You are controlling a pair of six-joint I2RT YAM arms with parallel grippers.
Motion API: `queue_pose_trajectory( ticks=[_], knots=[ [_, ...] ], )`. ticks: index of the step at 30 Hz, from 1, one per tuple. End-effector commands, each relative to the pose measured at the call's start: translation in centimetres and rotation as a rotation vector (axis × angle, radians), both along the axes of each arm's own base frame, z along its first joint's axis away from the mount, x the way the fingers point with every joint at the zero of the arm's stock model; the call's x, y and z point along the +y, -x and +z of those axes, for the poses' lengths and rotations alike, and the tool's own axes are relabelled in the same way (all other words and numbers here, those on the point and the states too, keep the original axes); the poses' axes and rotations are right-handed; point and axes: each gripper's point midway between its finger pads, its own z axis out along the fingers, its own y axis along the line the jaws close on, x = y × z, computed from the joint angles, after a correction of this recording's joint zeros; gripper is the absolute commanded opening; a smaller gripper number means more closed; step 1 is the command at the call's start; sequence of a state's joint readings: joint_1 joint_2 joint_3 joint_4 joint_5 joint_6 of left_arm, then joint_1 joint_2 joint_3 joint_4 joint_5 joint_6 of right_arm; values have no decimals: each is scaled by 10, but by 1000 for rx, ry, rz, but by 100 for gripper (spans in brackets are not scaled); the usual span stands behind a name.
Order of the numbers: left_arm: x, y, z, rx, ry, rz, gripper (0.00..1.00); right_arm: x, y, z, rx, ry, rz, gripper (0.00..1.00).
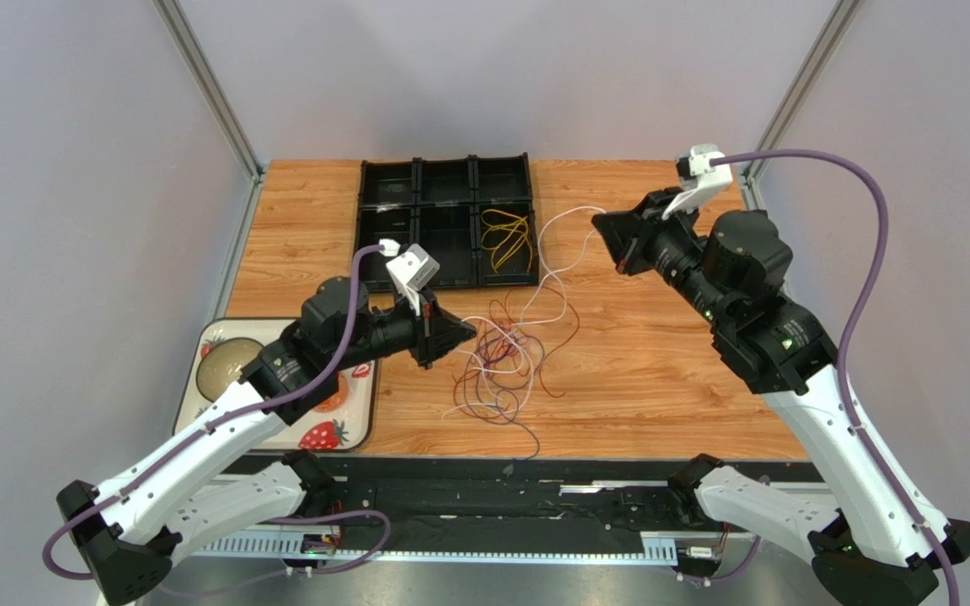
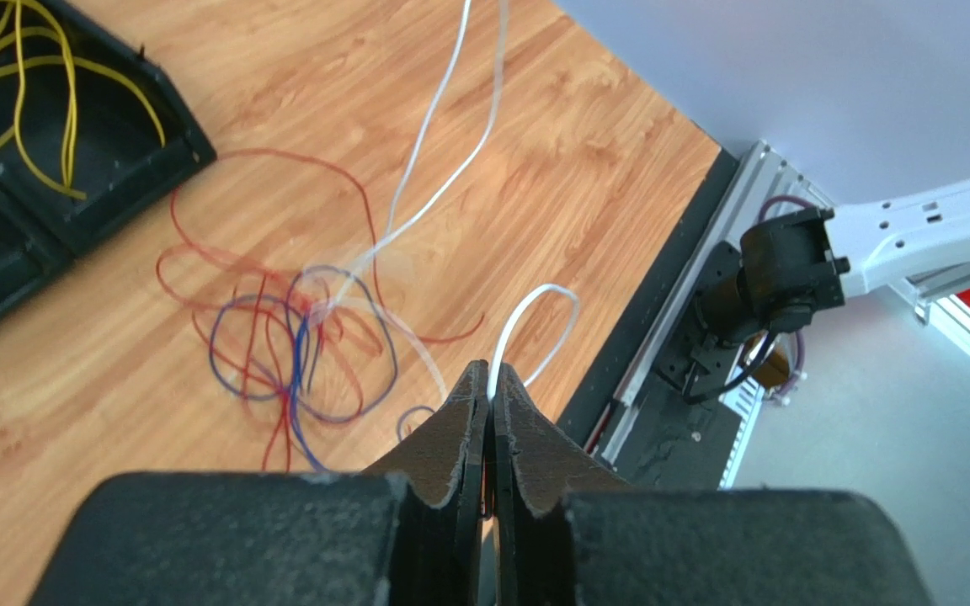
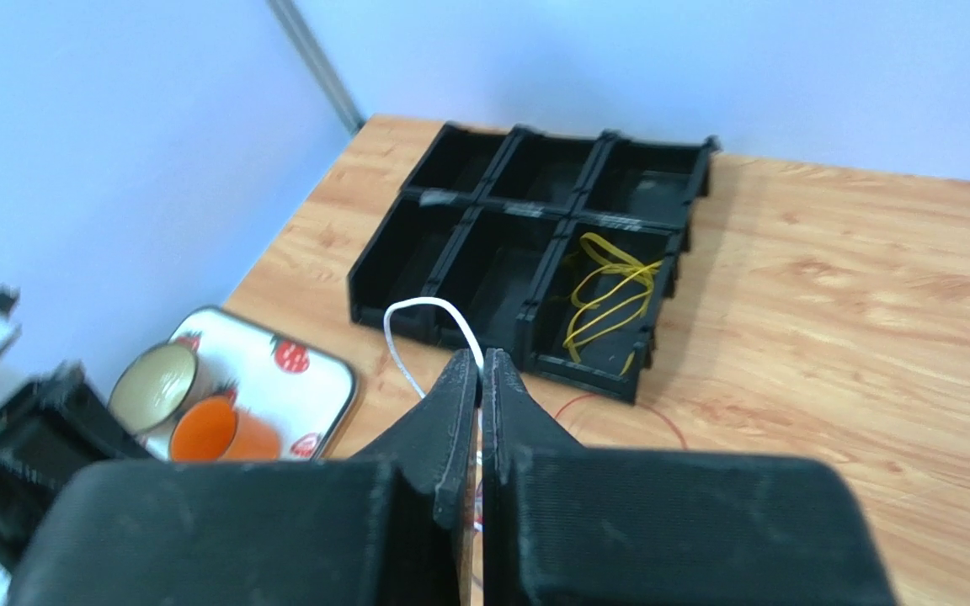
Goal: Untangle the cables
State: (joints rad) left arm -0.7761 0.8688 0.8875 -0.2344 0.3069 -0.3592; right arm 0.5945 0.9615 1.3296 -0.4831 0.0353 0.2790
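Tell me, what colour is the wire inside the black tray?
Yellow. The wire shows clearest in the right wrist view.

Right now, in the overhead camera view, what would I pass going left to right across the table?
Strawberry-print tray → left gripper → cables → right gripper. The black organizer is left out, since it overlaps the left gripper and the cables.

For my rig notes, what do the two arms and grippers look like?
The left arm and right arm have white lower links, black joints and thick purple hoses. The left gripper and right gripper have black tapered fingers and white camera blocks.
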Motion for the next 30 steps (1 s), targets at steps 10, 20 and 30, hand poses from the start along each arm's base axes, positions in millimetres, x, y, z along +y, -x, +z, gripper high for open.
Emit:
queue_pose_trajectory(
  ticks=[10, 20, 30],
  knots=[
    [49, -5, -26, 97, -104, 249, 0, -15, -4, 106, -180, -71, -46, 0],
    [93, 5, -47, 212, -214, 421, 0, -34, 50, 246, -579, -360, 18, 0],
    [135, 25, -55, 206, -277, 512, 0, -29, 57, 314, -741, -485, 65, 0]
  ],
)
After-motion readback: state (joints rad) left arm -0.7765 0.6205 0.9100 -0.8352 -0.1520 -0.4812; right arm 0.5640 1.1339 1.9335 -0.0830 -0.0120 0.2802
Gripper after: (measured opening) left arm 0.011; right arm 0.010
